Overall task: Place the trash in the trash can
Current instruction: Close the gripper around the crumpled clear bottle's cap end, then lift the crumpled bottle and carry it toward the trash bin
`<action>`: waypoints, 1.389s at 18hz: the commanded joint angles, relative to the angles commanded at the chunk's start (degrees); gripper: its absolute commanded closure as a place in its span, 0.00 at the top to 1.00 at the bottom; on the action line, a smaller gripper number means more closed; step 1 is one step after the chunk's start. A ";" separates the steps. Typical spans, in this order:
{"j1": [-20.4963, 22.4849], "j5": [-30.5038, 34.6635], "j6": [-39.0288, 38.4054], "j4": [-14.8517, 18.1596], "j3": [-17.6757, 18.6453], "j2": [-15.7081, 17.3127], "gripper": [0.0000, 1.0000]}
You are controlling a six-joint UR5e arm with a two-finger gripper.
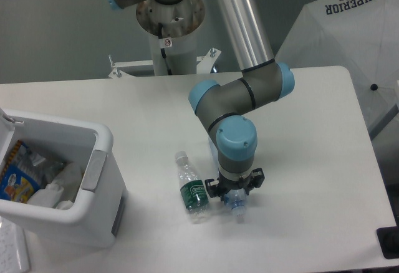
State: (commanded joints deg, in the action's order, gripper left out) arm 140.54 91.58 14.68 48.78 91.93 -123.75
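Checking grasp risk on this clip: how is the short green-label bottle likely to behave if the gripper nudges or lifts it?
The green-label bottle lies on its side on the table, so a nudge would probably roll it. It looks clear and empty, likely light and apt to crumple. The gripper is beside it, over the bluish bottle.

Trash can [93, 179] at lower left of the counter [312, 129]; short bottle [192, 189] lower centre, longer bottle [234, 203] just right, beneath the claw [234, 193].
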 joint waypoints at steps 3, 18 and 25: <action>0.00 0.00 -0.09 0.00 -0.18 0.00 0.70; 0.18 0.09 0.79 0.00 -1.85 0.70 0.66; 0.44 0.09 0.88 -0.09 -3.86 1.23 0.66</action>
State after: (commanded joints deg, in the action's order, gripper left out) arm 140.98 91.67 15.56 48.69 88.07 -122.52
